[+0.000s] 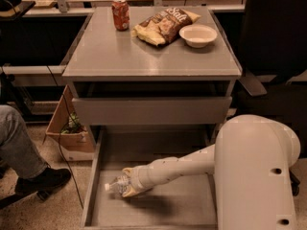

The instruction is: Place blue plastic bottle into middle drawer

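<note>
The blue plastic bottle (pixel 115 184), clear with a white cap, lies sideways low over the left part of the middle drawer's bare grey floor (pixel 187 206). The drawer is pulled wide open at the bottom of the cabinet. My gripper (pixel 127 186) reaches in from the right on the cream arm (pixel 177 167) and is opening around the bottle's body, with the cap end sticking out to the left. The bottle sits within the drawer's low side walls, and its shadow falls on the floor just below.
The drawer above (pixel 151 110) is partly out, showing a plain grey front. On the cabinet top (pixel 110 56) stand an orange-red soda can (pixel 120 14), a chip bag (pixel 163 25) and a white bowl (pixel 197 35). A person's leg and shoe (pixel 33 174) and a cardboard box (pixel 67 133) are at the left.
</note>
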You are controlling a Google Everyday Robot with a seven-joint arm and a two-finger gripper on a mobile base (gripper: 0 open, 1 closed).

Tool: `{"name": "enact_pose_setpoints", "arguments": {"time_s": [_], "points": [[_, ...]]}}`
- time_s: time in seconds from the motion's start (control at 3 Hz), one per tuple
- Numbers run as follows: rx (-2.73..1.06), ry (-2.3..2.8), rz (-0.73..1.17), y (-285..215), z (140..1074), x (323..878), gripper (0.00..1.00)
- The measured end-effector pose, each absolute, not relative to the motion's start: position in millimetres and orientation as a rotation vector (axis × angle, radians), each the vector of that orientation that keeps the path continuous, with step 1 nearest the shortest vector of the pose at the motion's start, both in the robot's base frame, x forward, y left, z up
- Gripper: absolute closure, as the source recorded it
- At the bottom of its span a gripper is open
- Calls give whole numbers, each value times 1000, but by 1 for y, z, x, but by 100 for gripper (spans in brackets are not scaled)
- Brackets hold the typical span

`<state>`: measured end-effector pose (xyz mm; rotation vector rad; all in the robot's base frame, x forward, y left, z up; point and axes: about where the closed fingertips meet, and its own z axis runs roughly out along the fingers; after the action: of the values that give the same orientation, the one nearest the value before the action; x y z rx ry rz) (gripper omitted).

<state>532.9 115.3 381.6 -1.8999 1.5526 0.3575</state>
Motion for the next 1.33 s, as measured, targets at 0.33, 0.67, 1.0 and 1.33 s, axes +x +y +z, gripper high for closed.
{"name": "enact_pose_setpoints", "arguments": {"time_s": [0.33, 0.67, 1.0, 1.33], "points": [[-1855, 1560, 382, 108, 387, 527, 0], [-1799, 1568, 407, 97, 392, 524, 0], [-1743, 1525, 452, 85, 414, 519, 0], [-1649, 1551, 393, 30, 454, 517, 0]]}}
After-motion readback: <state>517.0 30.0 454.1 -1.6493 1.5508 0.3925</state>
